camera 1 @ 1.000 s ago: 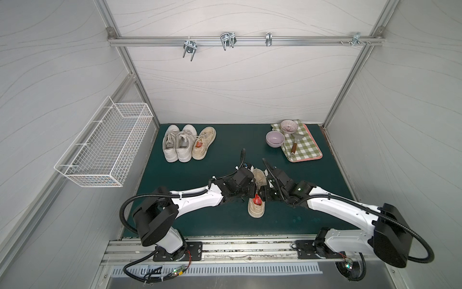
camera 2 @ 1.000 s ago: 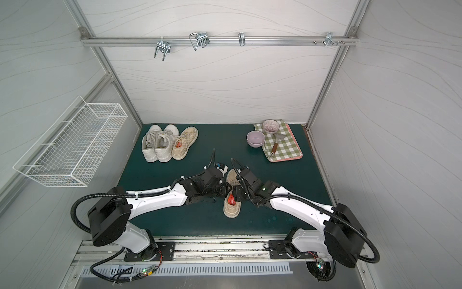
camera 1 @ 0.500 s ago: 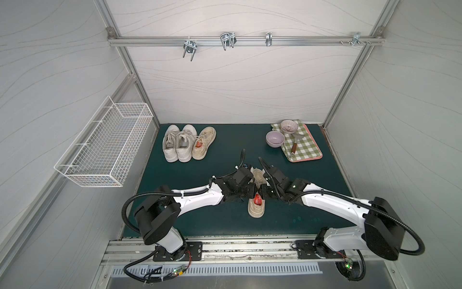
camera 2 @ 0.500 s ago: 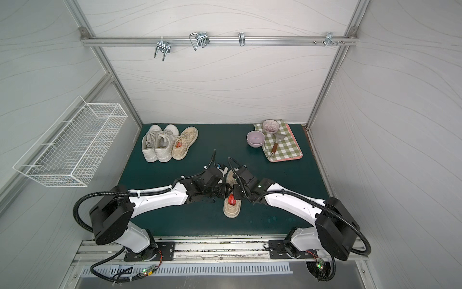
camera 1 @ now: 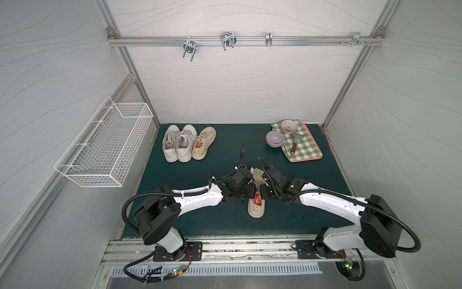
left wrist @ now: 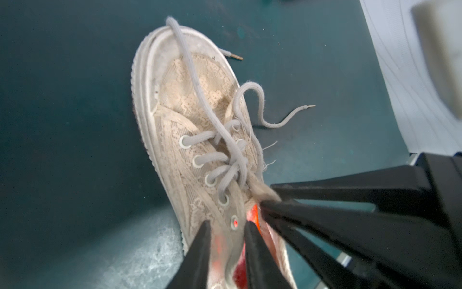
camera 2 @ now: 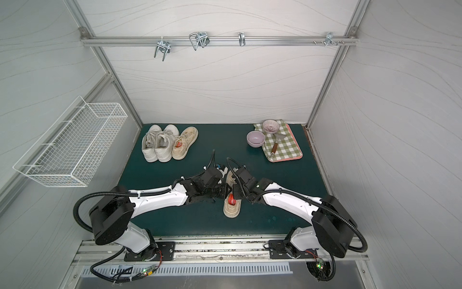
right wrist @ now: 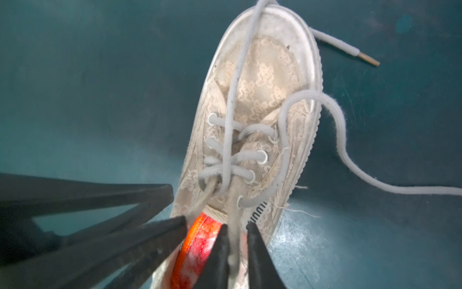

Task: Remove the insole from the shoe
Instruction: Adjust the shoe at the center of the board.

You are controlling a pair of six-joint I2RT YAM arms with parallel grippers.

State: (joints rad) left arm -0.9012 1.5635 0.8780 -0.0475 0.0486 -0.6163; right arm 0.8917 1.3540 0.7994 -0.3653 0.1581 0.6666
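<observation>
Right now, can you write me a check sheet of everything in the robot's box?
Surface: dark green mat, whitish scuffs.
Job's things: beige shoe upright, laces loose; red insole inside it.
Clutter: three shoes at the back; bowl and spatula on checked cloth, another bowl beside.
Grippers: left gripper and right gripper each pinch one side of the shoe's opening.
Cables: black hoses loop by both arm bases.
Surroundings: wire basket on the side wall; hooks on the rail.

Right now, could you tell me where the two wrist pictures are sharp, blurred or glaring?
Left wrist view: shoe laces sharp, left gripper soft, pale glare on the mat. Right wrist view: toe sharp, red insole and right gripper blurred, similar glare beside the shoe.
</observation>
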